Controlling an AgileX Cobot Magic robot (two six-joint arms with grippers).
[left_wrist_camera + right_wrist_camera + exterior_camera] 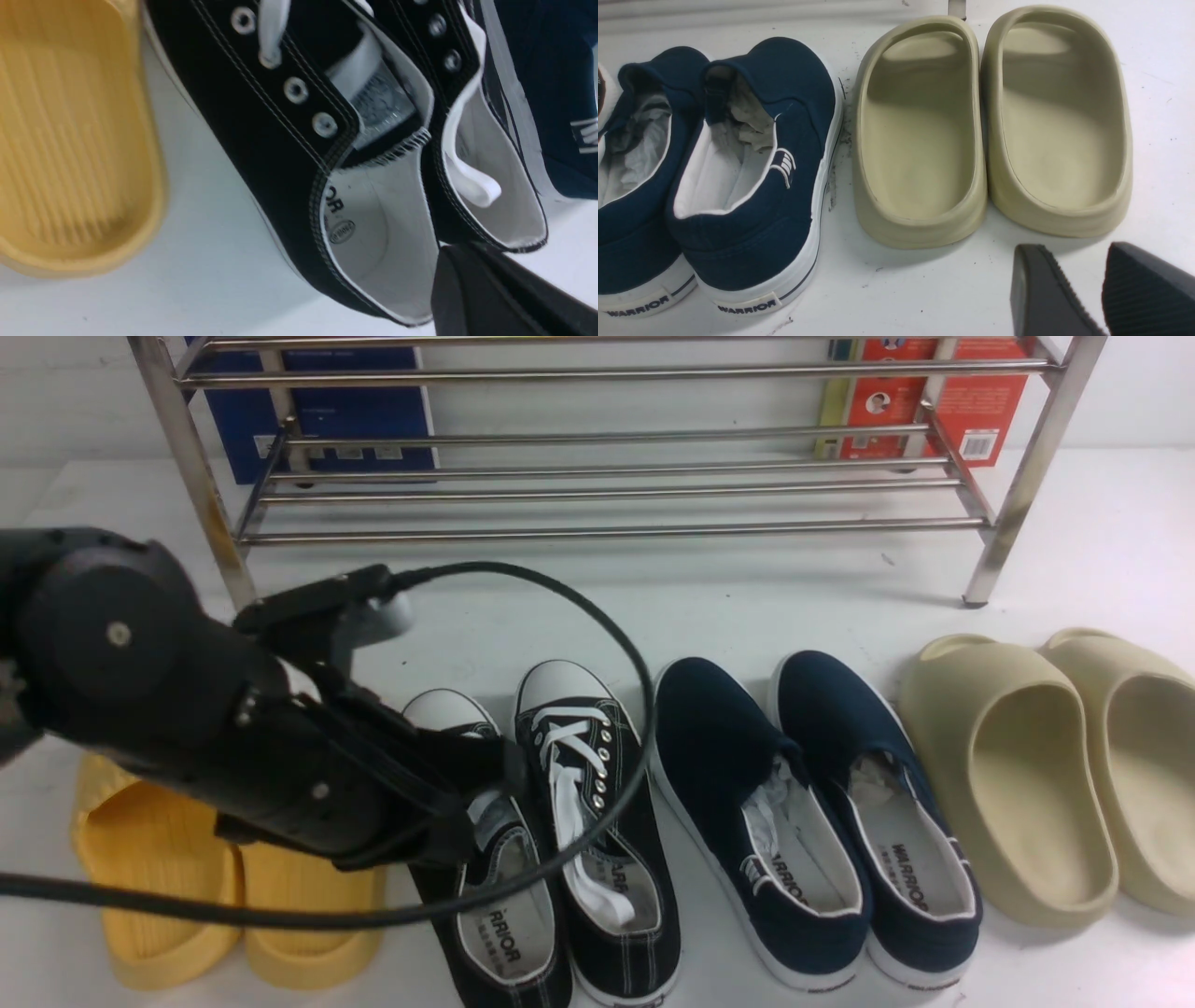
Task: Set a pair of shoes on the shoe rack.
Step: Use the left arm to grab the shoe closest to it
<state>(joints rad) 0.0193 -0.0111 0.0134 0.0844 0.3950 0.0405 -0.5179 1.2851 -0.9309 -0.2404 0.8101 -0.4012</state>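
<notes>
The left arm's black tool, fingers closed together, is hovering over the nearer of two black canvas sneakers with white toe caps, lying lengthwise on the white worktop, toes toward the shiny steel rack; the arm is slanting inward.

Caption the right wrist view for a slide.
Navy slip-ons beside beige slides on a white surface, the right claw's two fingers poking into view.
</notes>
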